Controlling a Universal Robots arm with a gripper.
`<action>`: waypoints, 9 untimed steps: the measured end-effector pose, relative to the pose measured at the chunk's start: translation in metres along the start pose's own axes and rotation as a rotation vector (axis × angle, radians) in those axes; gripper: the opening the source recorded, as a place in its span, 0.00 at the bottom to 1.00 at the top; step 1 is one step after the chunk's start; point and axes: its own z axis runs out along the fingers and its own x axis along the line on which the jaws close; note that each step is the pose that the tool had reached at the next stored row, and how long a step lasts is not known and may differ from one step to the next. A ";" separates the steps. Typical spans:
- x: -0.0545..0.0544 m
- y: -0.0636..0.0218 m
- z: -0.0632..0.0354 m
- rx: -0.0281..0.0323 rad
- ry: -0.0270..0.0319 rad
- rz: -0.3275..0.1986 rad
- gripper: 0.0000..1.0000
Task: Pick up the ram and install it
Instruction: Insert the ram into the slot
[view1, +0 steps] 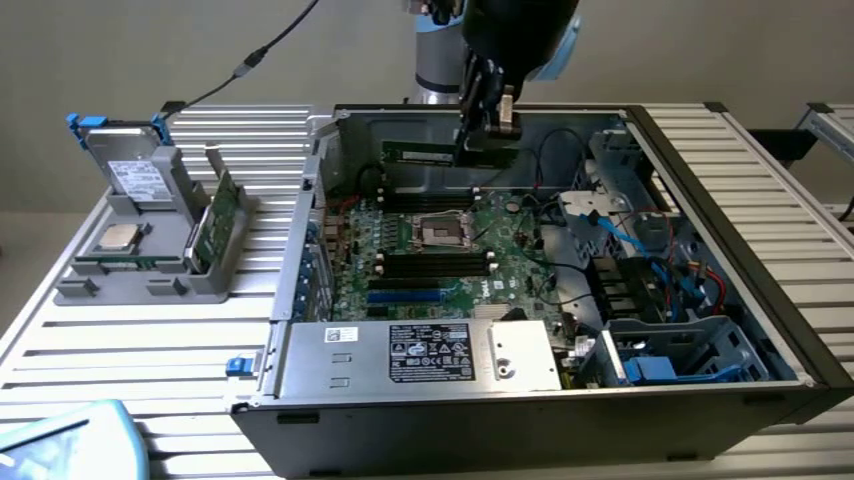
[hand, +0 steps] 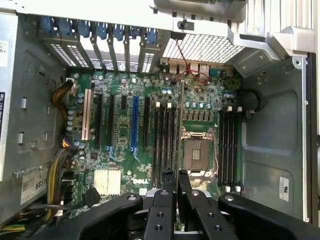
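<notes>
Nearest, grey power box (view1: 427, 352) at the front edge of the open computer case (view1: 534, 430). Behind, green main board (view1: 514, 270) with black slots (view1: 434, 265). Farther back, claw (view1: 483, 140) clenched on the ram (view1: 416, 152), held level above the far slots, not yet seated. Beside the case, on the exterior view's left, grey stand (view1: 147, 270).

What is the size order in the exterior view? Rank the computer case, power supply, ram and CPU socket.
1. computer case
2. power supply
3. ram and CPU socket: not ranked, as one is long and thin and the other squarish, and they look similar in area.
</notes>
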 end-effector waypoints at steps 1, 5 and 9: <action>-0.003 -0.0004 0.0022 0.0000 0.0002 0.000 0.14; -0.011 -0.0019 0.0098 -0.0012 0.0059 -0.005 0.14; -0.012 -0.0026 0.0139 -0.0071 0.0212 -0.040 0.14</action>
